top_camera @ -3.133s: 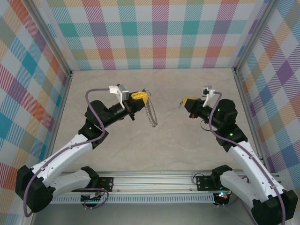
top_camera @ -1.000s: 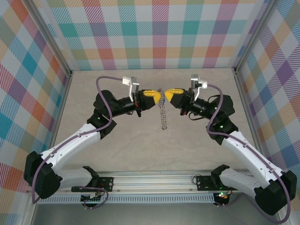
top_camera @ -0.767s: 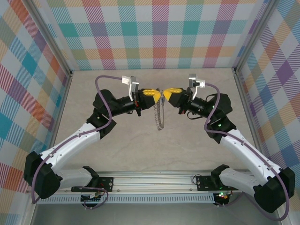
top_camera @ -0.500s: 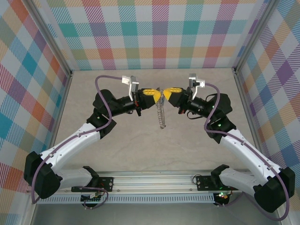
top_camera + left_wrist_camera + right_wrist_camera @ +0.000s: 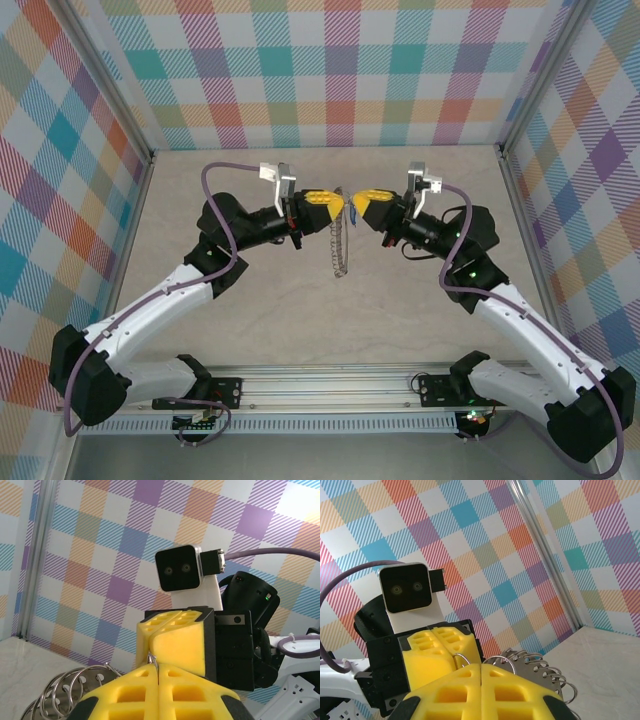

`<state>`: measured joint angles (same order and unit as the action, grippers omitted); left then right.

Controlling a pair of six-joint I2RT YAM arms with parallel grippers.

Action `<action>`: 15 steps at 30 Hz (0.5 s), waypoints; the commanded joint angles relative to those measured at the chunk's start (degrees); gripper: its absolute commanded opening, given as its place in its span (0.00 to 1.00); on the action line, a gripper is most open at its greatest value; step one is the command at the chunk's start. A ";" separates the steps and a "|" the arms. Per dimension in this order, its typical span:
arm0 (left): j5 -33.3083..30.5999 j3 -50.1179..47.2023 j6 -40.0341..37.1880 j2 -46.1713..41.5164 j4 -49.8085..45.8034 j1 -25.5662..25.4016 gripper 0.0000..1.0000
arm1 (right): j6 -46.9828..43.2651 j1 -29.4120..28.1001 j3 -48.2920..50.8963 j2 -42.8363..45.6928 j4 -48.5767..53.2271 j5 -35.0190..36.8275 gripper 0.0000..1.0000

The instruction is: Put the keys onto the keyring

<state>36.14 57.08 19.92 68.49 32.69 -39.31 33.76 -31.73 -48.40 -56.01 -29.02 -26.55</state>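
Keyring hanging between two meeting grippers

Keyring [image 5: 340, 248] hangs in mid-air over the middle of the table [image 5: 300, 330], top edge up at the left gripper [image 5: 341, 206], hoop seen nearly edge-on, lower part dangling free, clear of the tabletop. Left gripper jaws pressed fully together, pinching the ring's rim. In the left wrist view a thin wire pokes out at the finger seam of the left gripper [image 5: 158, 672], with the keyring [image 5: 70, 692] wire loops fanned out low left. Right gripper [image 5: 355, 206] faces it tip to tip, just beside, nearly touching. Its jaws are also squeezed together. They pinch something thin at the tips. In the right wrist view the right gripper [image 5: 481, 672] fingers are flush, and keyring [image 5: 535, 667] loops sit just behind them to the right. Both arms are raised and bent inward. Plaid walls [image 5: 340, 70] stand behind.
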 commanded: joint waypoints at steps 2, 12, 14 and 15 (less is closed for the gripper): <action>0.82 1.02 -0.37 -3.45 4.12 -1.33 0.00 | -0.47 0.10 1.36 -0.22 1.87 2.31 0.00; -3.04 -0.18 -0.94 -3.98 5.52 -1.41 0.00 | 4.03 0.08 0.49 -2.87 -0.17 -8.32 0.00; -3.61 -0.38 -0.95 -3.98 5.90 -1.41 0.00 | 4.95 0.08 0.89 -3.05 -0.65 -9.28 0.00; -3.62 -0.29 -0.94 -3.82 5.98 -1.42 0.00 | 5.23 0.08 0.92 -3.13 -0.61 -9.55 0.00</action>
<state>33.34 56.34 19.73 67.24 31.62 -39.35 37.08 -31.81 -48.40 -58.33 -30.13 -32.91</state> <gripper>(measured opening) 0.048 0.067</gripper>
